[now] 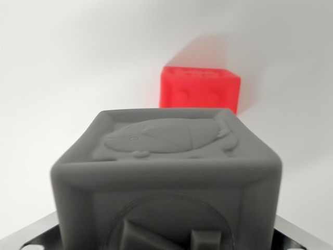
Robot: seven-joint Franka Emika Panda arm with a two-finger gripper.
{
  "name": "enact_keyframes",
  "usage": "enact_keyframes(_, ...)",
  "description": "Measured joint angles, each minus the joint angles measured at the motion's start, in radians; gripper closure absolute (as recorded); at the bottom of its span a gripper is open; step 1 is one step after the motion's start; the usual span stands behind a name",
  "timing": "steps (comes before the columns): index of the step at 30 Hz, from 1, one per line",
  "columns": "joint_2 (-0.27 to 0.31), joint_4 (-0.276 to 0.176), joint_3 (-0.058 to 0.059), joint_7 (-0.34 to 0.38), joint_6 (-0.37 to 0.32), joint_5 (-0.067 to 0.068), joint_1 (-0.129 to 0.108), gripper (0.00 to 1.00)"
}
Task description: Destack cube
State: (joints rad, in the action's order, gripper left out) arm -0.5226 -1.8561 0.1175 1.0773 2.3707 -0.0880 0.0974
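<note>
Wrist view, near to far. At the lower corners, dark metal parts of the gripper (166, 245) flank a grey moulded plastic cube with rounded edges (169, 177), which fills the lower half of the frame; the fingers pinch the cube. The grey cube's upper face carries a raised animal-like relief, and its near face a round embossed emblem. Beyond the grey cube, slightly toward the wrist view's right, a bright red plastic cube with embossed dots (200, 88) rests on the plain white surface (62, 78), apart from the grey cube and casting a soft shadow. The two cubes appear separated, suggesting the destacking is well advanced. Risks, as judged: if the grey cube is held off-centre, it could slip or rotate on release; lowering it too close to the red cube could knock that cube or restack them.
</note>
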Motion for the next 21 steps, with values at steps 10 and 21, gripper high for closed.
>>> enact_keyframes(10, 0.01, -0.018, -0.006, -0.007, 0.007, 0.005, -0.024, 1.0)
enact_keyframes(21, 0.022, -0.035, -0.012, -0.016, 0.013, 0.01, -0.049, 1.0)
